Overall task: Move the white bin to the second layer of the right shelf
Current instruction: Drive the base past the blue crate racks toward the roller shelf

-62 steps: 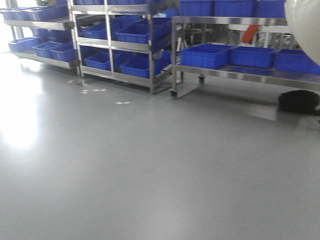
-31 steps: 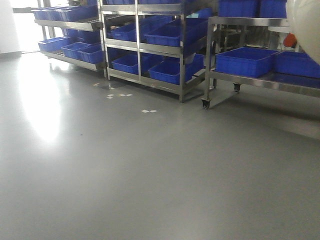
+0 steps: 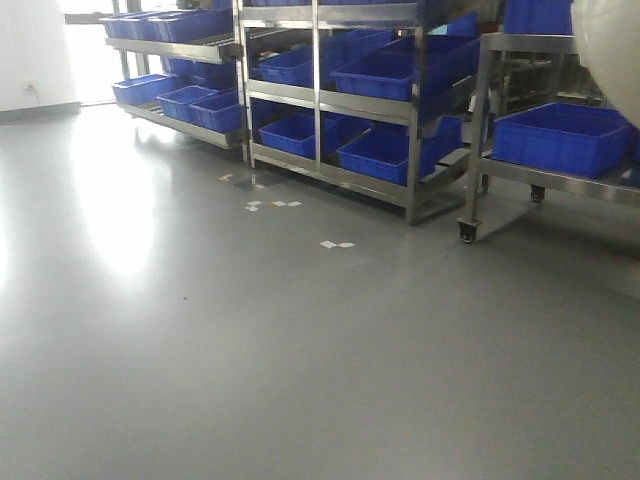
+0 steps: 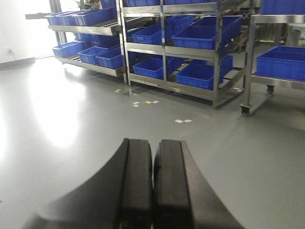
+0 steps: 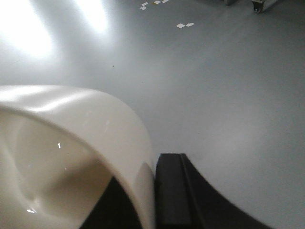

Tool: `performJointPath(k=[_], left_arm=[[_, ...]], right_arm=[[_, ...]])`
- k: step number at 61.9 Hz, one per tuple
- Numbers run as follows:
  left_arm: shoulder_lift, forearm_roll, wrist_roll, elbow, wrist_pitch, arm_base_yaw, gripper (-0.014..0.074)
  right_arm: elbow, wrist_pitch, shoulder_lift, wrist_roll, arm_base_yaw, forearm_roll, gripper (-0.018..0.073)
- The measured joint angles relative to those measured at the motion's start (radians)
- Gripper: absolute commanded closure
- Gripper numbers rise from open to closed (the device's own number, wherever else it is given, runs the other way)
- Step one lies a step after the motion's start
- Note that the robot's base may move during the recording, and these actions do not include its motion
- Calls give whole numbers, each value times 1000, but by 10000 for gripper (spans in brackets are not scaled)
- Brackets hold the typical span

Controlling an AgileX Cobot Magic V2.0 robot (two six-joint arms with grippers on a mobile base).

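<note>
The white bin (image 3: 612,50) is a glossy cream tub hanging at the top right of the front view, cut off by the frame edge. In the right wrist view its wall and hollow inside (image 5: 71,124) fill the lower left. My right gripper (image 5: 147,167) is shut on the bin's rim, with one black finger (image 5: 169,186) outside the wall and the other inside. My left gripper (image 4: 153,145) is shut with nothing in it, held above the grey floor. I cannot tell which rack level is the right shelf second layer.
Steel racks (image 3: 415,110) loaded with blue crates (image 3: 385,75) line the back wall. A wheeled steel cart (image 3: 475,150) with a blue crate (image 3: 560,135) stands at the right. White tape marks (image 3: 337,244) dot the glossy grey floor.
The racks and the cart have slid rightward in the front view and look nearer. The white bin stays at the top right corner, still gripped.
</note>
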Motion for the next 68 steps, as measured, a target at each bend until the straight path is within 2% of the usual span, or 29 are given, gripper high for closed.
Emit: performJointPath(k=[68], left_arm=[[0, 0, 0, 0, 0, 0, 512]], right_arm=[[0, 0, 0, 0, 0, 0, 510]])
